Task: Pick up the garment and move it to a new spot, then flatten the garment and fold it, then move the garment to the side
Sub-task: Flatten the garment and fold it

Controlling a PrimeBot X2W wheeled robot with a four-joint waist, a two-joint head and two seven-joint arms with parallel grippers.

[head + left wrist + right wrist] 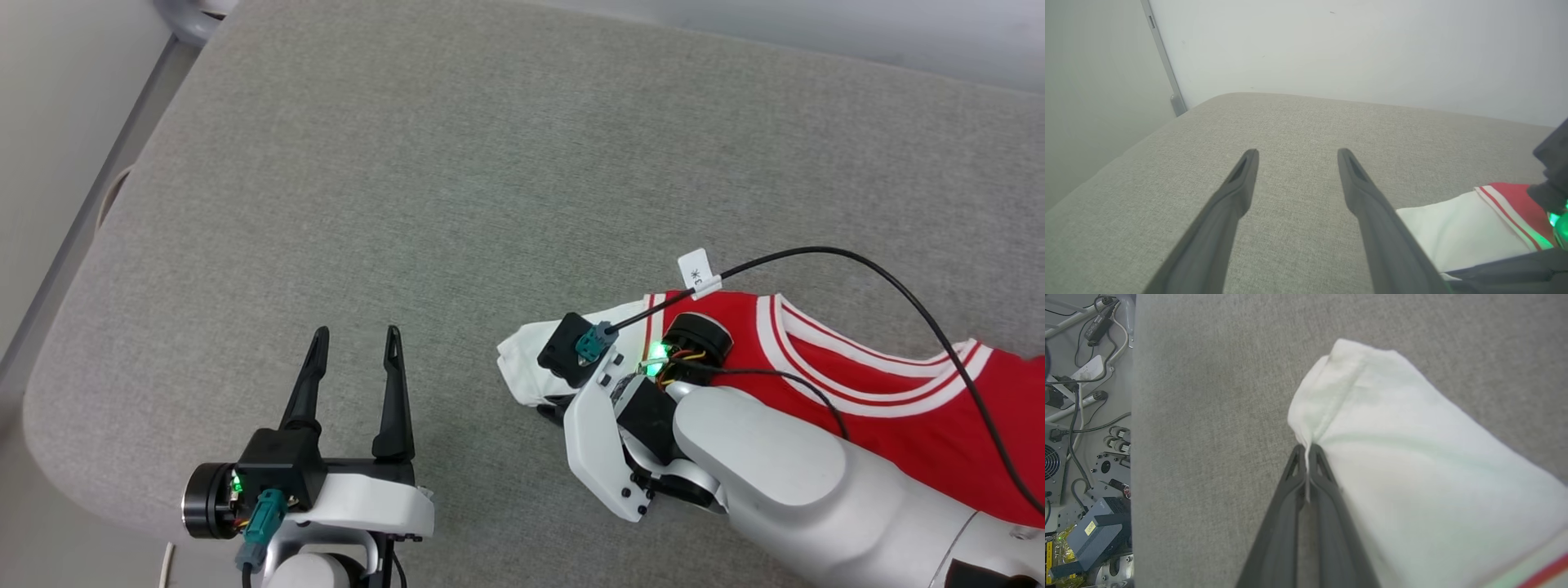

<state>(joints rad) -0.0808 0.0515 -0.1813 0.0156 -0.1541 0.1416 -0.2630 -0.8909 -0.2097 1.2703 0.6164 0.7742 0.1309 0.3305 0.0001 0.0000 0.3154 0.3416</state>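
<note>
One black cable (849, 255) arcs over the garment (898, 425).

We note a wide bench (424, 163) padded in grey-beige woven fabric. Its corners are rounded and its surface is evenly lit, with only soft shadows. Behind the far edge stands a plain pale wall (1351, 45), matt, with a few tiny marks. Off the far left corner a slim grey metal strip (1163, 57) runs up the wall, where a duller grey panel (1094, 81) meets it. Past one edge of the bench, in the right wrist view, we log black cables (1084, 412), a round fan grille (1050, 461) and a blue-grey box (1096, 535) with a yellow label.
</note>
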